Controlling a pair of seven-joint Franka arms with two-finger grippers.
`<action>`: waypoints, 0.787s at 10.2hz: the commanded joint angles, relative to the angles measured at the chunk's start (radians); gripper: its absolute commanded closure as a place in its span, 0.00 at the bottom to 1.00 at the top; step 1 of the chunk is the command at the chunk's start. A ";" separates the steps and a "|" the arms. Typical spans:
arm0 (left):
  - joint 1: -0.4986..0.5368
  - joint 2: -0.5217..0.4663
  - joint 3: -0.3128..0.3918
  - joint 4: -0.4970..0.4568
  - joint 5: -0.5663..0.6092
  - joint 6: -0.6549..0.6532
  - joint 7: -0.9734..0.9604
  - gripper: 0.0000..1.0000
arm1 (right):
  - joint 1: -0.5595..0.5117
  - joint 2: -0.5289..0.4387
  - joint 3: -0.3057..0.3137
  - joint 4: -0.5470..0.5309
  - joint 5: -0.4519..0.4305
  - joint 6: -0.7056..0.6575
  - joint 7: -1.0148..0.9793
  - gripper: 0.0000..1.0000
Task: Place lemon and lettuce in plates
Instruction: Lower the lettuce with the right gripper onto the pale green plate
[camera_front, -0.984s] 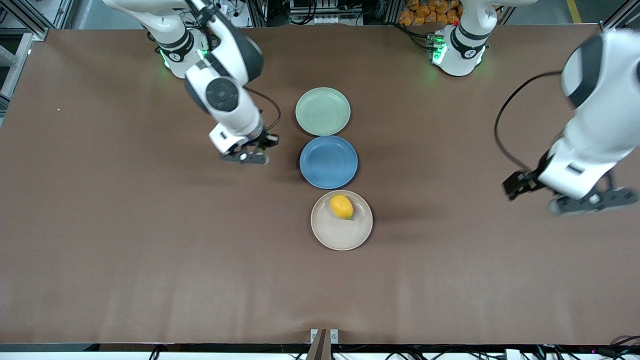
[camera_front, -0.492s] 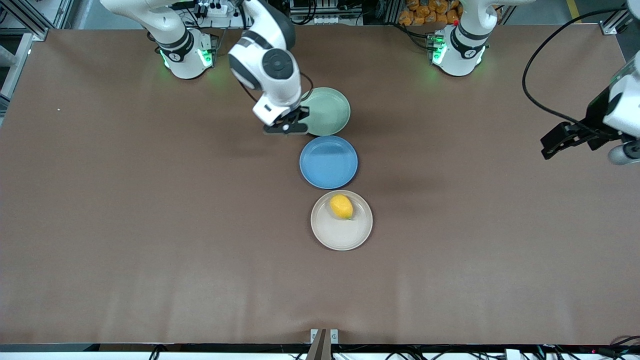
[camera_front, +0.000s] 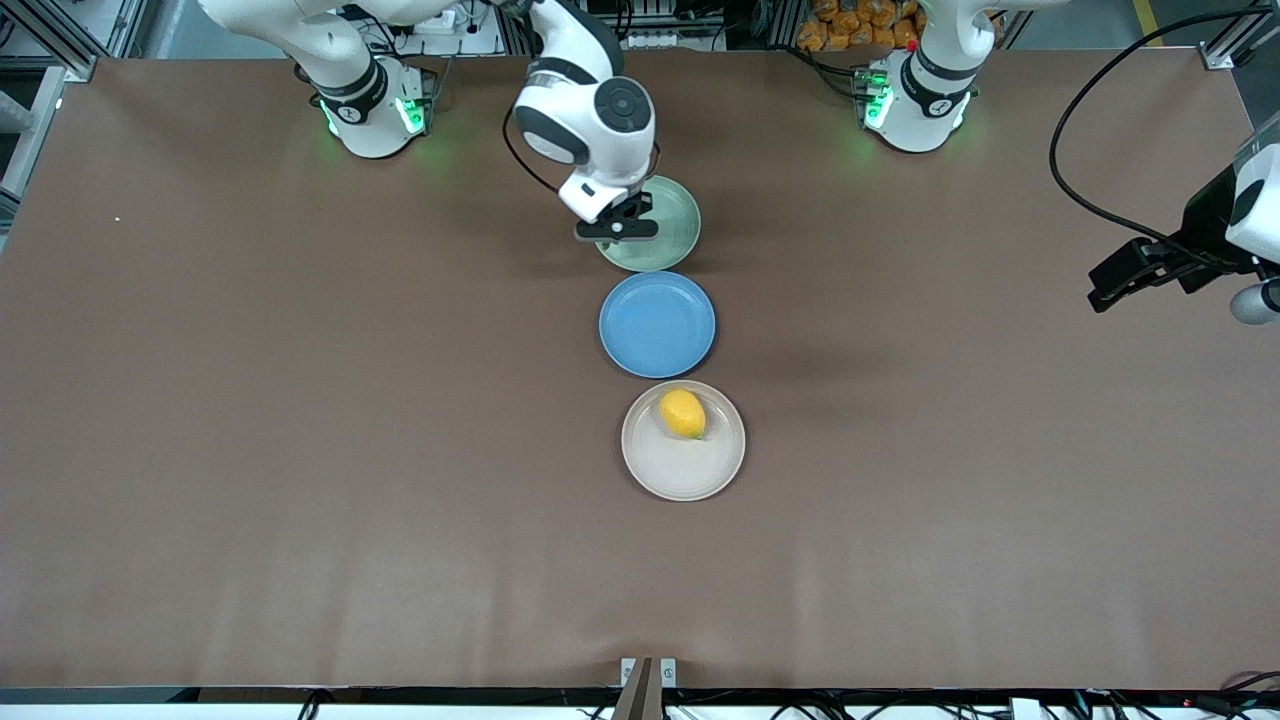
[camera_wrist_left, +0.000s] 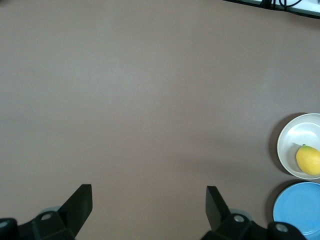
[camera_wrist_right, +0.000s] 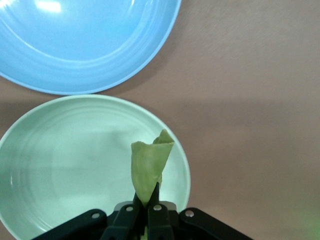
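Brown table (camera_front: 300, 450) is holding three plates; lemon (camera_front: 683, 413) is lying in the cream plate (camera_front: 683, 475) at six o'clock; right gripper (camera_wrist_right: 148, 207) is pinching lettuce (camera_wrist_right: 150, 167) over the green plate (camera_wrist_right: 60, 165) at twelve, release pending; left gripper (camera_wrist_left: 147, 205), spread, is waiting.

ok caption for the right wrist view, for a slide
Right gripper shut on the lettuce above the pale green plate, blue plate beside it.

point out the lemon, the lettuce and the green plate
lemon (camera_front: 683, 413), front view, middle of the yellow skin
lettuce (camera_wrist_right: 149, 167), right wrist view, middle of the hanging leaf
green plate (camera_wrist_right: 65, 165), right wrist view, bare inner floor
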 joint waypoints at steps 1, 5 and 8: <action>0.011 -0.022 -0.004 -0.020 -0.018 -0.012 0.031 0.00 | 0.021 0.092 0.011 0.097 -0.053 -0.010 0.091 1.00; 0.014 -0.024 -0.002 -0.019 -0.019 -0.015 0.031 0.00 | 0.041 0.121 0.014 0.122 -0.075 -0.010 0.137 0.99; 0.028 -0.024 -0.002 -0.013 -0.022 -0.014 0.030 0.00 | 0.032 0.107 0.015 0.128 -0.078 -0.031 0.137 0.00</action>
